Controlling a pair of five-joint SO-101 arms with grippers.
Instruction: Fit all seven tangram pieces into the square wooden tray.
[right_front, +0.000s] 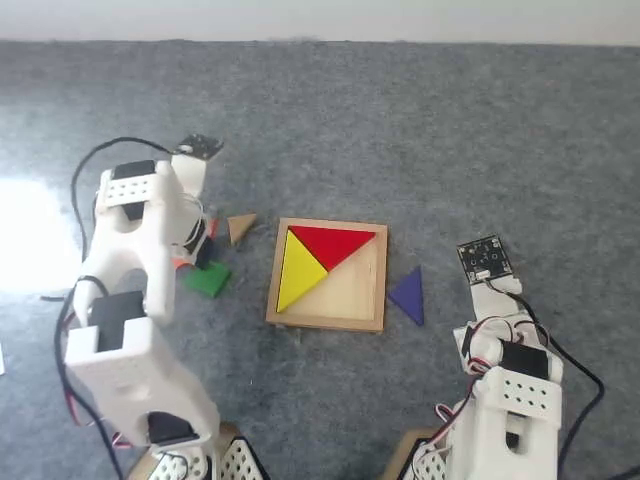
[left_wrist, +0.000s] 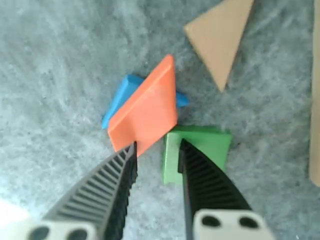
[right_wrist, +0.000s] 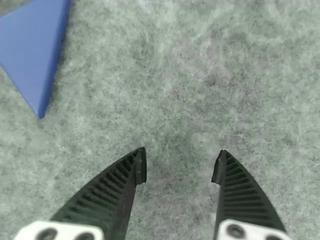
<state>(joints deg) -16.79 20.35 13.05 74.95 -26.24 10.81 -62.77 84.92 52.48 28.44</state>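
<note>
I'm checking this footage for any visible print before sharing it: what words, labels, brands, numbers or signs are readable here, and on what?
No text can be read.
The red triangle, yellow triangle, orange piece and green piece bear no print.
The wooden tray is plain.
The dark circuit board shows tiny marks, too small to read.

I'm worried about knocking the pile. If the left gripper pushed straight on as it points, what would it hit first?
Probably the orange piece, propped on the blue piece; the green piece lies close beside, depth unclear.
</note>
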